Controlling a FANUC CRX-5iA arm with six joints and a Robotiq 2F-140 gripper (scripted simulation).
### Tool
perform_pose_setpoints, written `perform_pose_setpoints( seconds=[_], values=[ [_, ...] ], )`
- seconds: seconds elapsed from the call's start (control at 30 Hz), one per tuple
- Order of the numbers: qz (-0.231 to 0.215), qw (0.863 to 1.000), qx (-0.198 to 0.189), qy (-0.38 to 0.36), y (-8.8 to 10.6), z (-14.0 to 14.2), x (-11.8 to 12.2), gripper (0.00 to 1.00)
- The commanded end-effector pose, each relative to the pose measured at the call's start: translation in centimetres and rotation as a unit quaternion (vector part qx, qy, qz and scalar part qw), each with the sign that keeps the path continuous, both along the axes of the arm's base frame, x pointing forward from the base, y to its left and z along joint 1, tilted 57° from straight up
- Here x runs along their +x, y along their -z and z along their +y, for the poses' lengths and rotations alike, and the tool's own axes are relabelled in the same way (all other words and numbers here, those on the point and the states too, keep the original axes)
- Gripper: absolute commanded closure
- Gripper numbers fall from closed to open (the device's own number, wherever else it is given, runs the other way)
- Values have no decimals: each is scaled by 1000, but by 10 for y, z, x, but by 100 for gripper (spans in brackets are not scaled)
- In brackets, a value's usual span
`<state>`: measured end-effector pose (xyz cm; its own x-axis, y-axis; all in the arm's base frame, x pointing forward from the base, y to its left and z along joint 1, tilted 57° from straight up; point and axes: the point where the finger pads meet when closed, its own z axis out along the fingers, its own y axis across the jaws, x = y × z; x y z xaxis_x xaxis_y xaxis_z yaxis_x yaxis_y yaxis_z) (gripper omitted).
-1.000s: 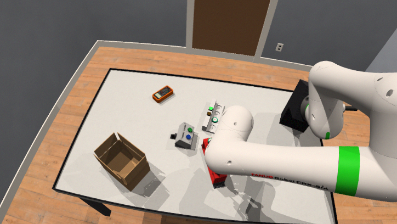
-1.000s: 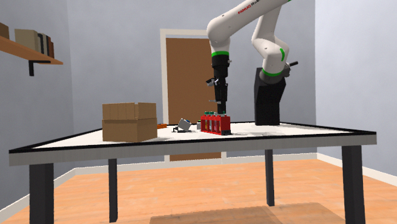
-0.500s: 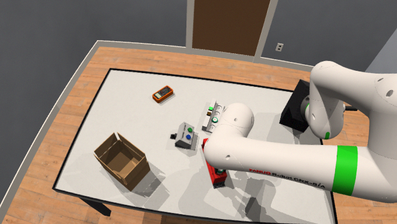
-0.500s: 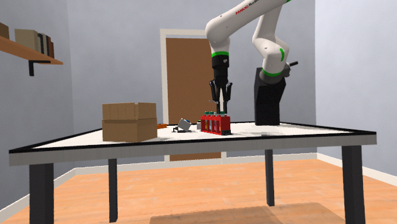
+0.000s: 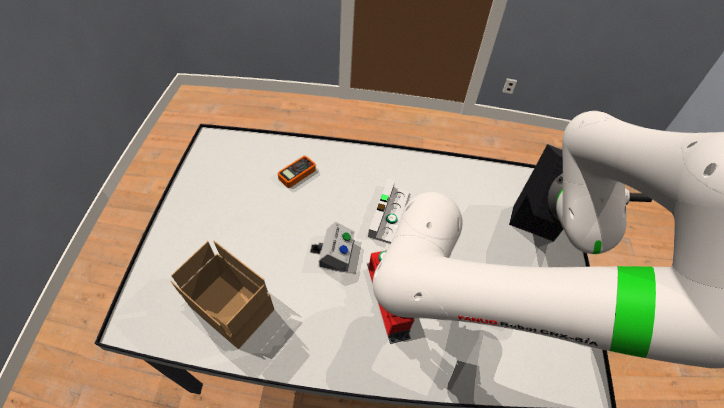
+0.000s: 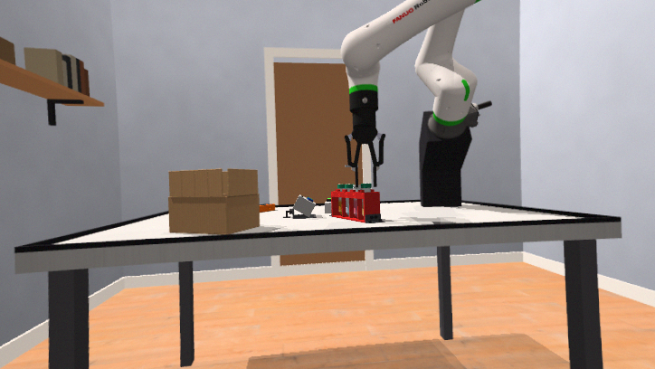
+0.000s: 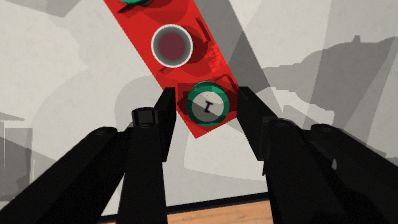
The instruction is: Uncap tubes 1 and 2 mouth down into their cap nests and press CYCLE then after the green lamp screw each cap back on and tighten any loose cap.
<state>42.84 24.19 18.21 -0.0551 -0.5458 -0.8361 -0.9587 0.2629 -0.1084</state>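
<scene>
Directly beside cap 1 [image 7: 207, 104]: uncapped tube [image 7: 171, 46]

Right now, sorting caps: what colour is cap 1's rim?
Green, around a grey top; clearest in the wrist view: cap 1.

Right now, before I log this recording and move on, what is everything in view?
Decapping station: one, red, mid-table under the arm.
Caps: four, green; three on tubes, including cap 1, and one in the cap tray.
Open tube: one, uncapped, next to cap 1.
Cap tray: one, white, green lamp lit.
Key housing: one, grey, with a green key and a blue key.
Multimeter: one, orange, far side.
Cardboard box: one, brown, open.
Table: one, white top.
Shelf: one, wooden, holding books.
Door: one, brown.
Arm: one, white.
Gripper: one, black, open, straddling cap 1 without touching it.
</scene>
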Motion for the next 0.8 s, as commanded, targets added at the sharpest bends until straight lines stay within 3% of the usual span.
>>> perform_pose_setpoints(
  seconds=[0.0,0.3,0.43,0.57,0.63,0.77],
  values=[
    [0,1000,-1,0,0,0,0,59],
    [0,1000,-1,0,0,0,0,59],
    [-117,989,-42,-79,0,-1,0,59],
    [-138,985,-50,-93,0,-1,0,59],
    [-211,964,-75,-143,0,-1,0,59],
    [-281,936,-100,-190,0,-1,0,59]
  ],
)
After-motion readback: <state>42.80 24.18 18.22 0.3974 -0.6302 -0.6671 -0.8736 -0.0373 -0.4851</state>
